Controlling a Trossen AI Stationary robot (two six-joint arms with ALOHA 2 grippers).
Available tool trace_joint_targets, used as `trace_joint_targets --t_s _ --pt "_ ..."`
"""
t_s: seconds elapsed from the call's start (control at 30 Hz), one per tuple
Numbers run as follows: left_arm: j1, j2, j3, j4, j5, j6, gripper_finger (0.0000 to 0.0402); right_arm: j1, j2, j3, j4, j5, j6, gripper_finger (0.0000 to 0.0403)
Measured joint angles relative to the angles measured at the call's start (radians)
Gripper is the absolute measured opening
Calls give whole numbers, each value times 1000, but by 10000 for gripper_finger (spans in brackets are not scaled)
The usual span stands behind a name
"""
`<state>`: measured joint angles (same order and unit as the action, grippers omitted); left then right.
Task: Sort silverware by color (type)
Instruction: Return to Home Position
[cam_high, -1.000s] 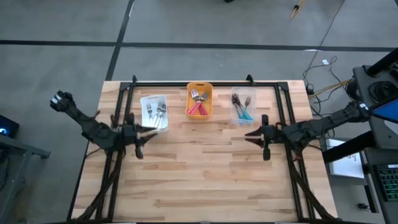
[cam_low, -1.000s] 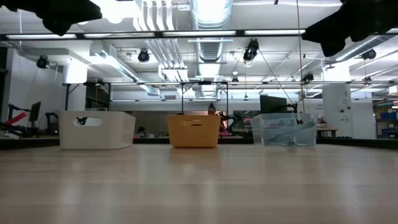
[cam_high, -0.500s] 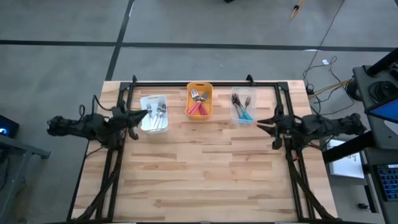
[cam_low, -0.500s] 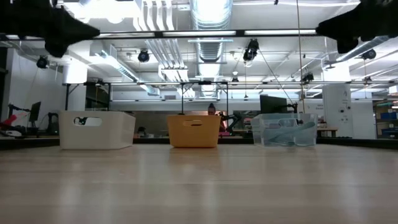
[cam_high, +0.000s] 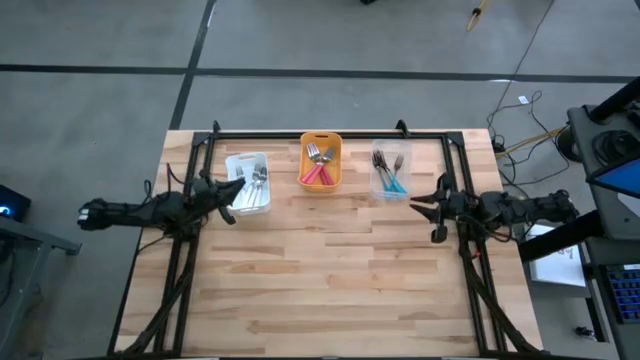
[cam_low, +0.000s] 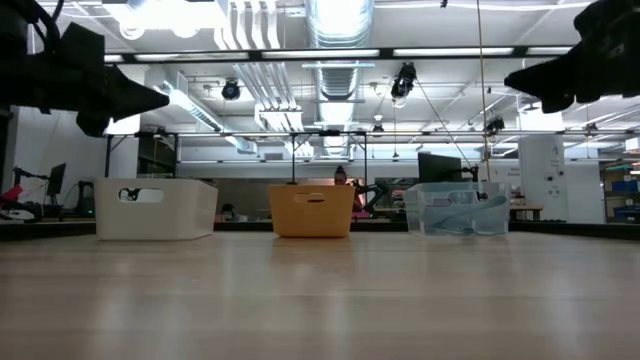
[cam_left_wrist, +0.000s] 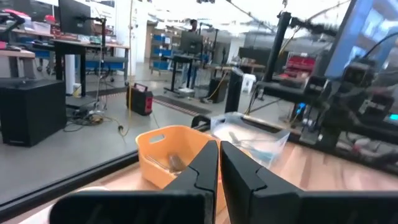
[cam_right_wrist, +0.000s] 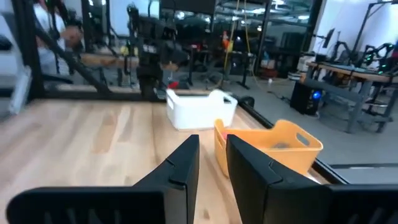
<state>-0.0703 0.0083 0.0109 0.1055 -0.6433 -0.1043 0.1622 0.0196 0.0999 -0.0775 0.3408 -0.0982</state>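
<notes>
The silverware lies in three bins along the far side. White-handled pieces (cam_high: 256, 180) are in the white bin (cam_high: 236, 165), red-handled ones (cam_high: 318, 176) in the orange bin (cam_high: 321, 140), and teal-handled ones (cam_high: 393, 183) in the clear bin (cam_high: 400, 152). My left gripper (cam_high: 236, 189) hangs shut and level above the table, just left of the white bin's near corner, holding nothing. My right gripper (cam_high: 420, 206) hangs level near the clear bin's near right corner. Its fingers (cam_right_wrist: 186, 158) stand a little apart with nothing between them.
A black frame (cam_high: 330, 133) runs along the far edge and down both sides of the wooden table (cam_high: 330, 280). Bare wood fills the middle and near part. The room beyond holds desks, racks and a person (cam_left_wrist: 193, 26) far off.
Both arms have folded back and sunk lower. My left gripper has swung toward the far edge, ending beside the white bin. My right gripper has drawn back toward the table's right edge. The bins and silverware have stayed put.
</notes>
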Motion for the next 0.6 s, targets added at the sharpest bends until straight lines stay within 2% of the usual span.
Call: trace_joint_targets --t_s 0.13,0.27,0.4,0.6 --pt "9 10 0 -3 -4 10 0 -27 7 -65 88 9 -86 72" --pt "9 27 -1 -13 -102 -15 0 -38 31 -86 144 28 -163 72" --pt "9 49 -1 -24 -146 -116 0 -36 51 -86 141 27 -144 73" --pt "9 76 7 -23 -146 -115 0 -36 68 -86 140 26 -42 74"
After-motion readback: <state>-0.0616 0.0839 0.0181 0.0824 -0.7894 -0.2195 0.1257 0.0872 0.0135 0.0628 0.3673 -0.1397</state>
